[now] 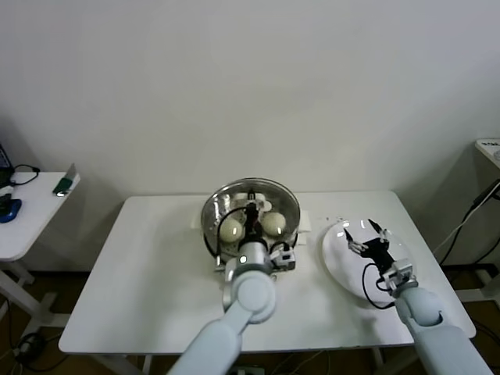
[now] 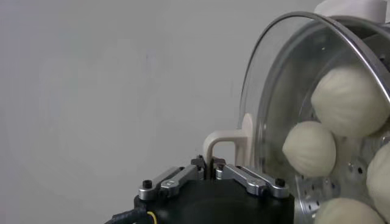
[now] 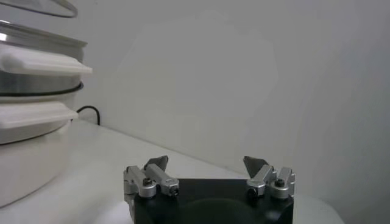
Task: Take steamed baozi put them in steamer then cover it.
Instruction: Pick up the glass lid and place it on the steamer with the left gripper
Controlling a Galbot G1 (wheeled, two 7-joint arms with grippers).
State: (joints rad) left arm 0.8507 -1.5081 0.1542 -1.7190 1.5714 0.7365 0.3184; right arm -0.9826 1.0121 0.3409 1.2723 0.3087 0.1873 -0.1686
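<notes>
The steamer (image 1: 289,205), a shiny steel pot on a white base, stands at the middle back of the white table. Cream-white baozi (image 1: 231,229) lie inside it, and several show through the glass in the left wrist view (image 2: 309,148). My left gripper (image 1: 251,212) is shut on the cream bar handle (image 2: 222,143) of the clear glass cover (image 2: 274,79). It holds the cover over the pot. In the right wrist view the cover's rim (image 3: 42,6) hangs a little above the steamer's rim (image 3: 36,38). My right gripper (image 1: 367,234) stands open with nothing between its fingers over the white plate (image 1: 344,269).
A black cable (image 3: 91,112) runs from the steamer's base along the table. A side table (image 1: 35,215) with small items stands at the left. Another surface (image 1: 490,148) shows at the right edge. The white table's front (image 1: 141,305) lies close to me.
</notes>
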